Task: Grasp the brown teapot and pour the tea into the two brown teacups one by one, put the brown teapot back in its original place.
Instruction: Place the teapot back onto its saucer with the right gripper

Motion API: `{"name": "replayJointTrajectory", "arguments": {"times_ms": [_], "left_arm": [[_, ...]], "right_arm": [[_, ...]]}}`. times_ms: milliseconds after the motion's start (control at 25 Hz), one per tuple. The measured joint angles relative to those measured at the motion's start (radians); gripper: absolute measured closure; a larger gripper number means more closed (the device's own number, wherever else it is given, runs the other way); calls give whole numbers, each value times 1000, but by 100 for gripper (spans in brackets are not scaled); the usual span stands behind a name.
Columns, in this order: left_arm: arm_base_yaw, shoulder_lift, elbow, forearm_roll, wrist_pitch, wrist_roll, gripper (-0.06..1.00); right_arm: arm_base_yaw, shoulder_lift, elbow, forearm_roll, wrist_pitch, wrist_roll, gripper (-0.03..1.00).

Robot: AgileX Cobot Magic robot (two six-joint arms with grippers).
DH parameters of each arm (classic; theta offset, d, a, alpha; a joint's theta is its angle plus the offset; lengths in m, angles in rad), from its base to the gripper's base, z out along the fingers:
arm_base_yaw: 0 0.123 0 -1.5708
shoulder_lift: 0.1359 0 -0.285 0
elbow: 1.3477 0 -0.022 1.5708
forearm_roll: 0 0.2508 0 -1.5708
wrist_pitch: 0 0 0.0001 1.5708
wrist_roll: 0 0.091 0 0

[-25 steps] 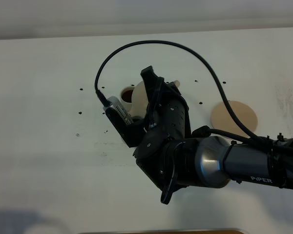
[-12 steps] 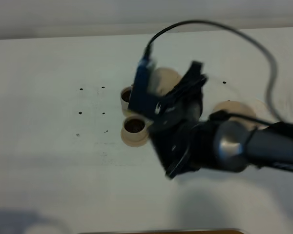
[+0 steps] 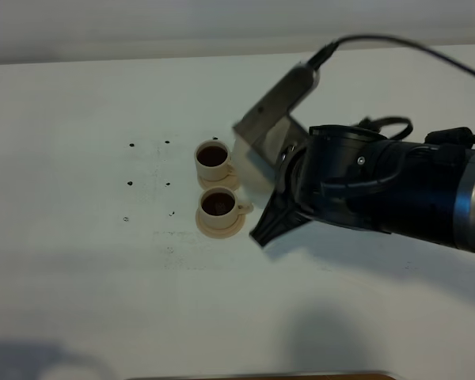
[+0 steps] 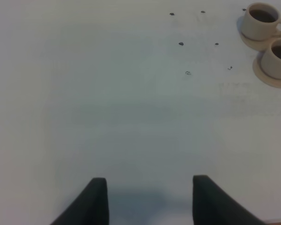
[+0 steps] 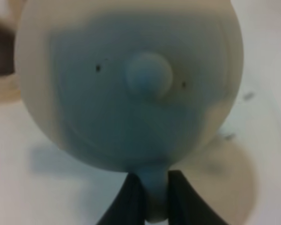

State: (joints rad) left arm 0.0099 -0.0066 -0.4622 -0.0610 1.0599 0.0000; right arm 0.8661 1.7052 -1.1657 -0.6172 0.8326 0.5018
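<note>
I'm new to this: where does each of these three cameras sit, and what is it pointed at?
Exterior high: mounted above, looking down on the white table, two filled teacups and the bulky right arm.
Left wrist: on the left arm, looking past the open left gripper across bare table towards the cups.
Right wrist: on the right arm, close above the brown teapot, whose handle sits between the right gripper's fingers.
Shared: both teacups on saucers appear in the exterior and left wrist views.
</note>
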Motion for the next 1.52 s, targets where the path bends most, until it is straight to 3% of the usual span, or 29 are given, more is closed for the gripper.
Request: {"name": "replayJointTrajectory", "arguments": {"times_ms": [280, 600, 1040, 1520], "left_arm": [[0, 0, 0, 0, 0, 0, 47], [0, 0, 0, 0, 0, 0, 47], [0, 0, 0, 0, 0, 0, 47], [0, 0, 0, 0, 0, 0, 47]], "right_arm": [[-15, 30, 3, 226, -34, -165, 88], [-59, 96, 35, 349, -133, -243, 88], [-79, 153, 41, 424, -144, -307, 88], [-79, 196, 81, 438, -186, -308, 88]]}}
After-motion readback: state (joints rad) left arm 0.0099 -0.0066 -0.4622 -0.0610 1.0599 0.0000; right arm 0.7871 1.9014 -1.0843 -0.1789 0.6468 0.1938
